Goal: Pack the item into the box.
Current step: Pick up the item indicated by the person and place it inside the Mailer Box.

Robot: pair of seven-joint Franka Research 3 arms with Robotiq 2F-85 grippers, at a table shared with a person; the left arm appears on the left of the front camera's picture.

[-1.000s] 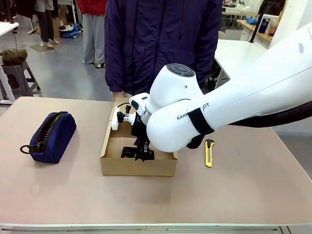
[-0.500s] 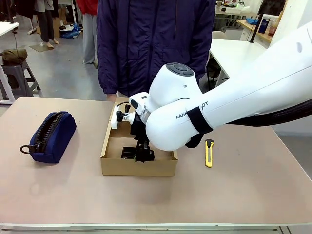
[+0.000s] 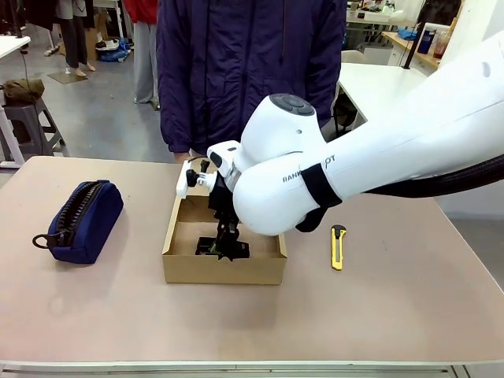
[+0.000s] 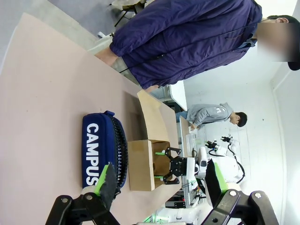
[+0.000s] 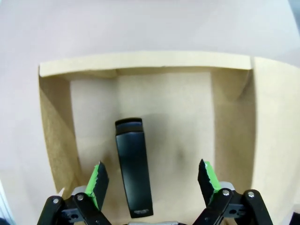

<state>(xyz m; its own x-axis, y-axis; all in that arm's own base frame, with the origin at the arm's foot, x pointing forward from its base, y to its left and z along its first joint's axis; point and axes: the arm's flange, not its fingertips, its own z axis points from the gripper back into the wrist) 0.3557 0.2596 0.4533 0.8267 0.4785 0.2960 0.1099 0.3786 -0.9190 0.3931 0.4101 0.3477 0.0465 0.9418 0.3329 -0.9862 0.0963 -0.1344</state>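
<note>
The brown cardboard box (image 3: 223, 268) stands open at mid-table in front of the person. The item, a small black stapler-like object (image 5: 133, 173), lies flat on the box floor, and its dark end (image 3: 205, 248) shows in the front view. My right gripper (image 5: 152, 180) hangs open just above it, one green pad on each side, touching nothing; in the front view it (image 3: 229, 250) reaches down into the box. My left gripper (image 4: 160, 180) is open and holds nothing, well away from the box (image 4: 142, 164).
A navy zippered pouch (image 3: 83, 219) lies on the table's left. A yellow-and-black utility knife (image 3: 338, 246) rests right of the box. The person (image 3: 248, 71) stands at the far edge behind the box's raised lid flap (image 4: 154, 112).
My right wrist has lifted slightly over the box while the black item stays on the box floor. The person has shifted a little to the left.
</note>
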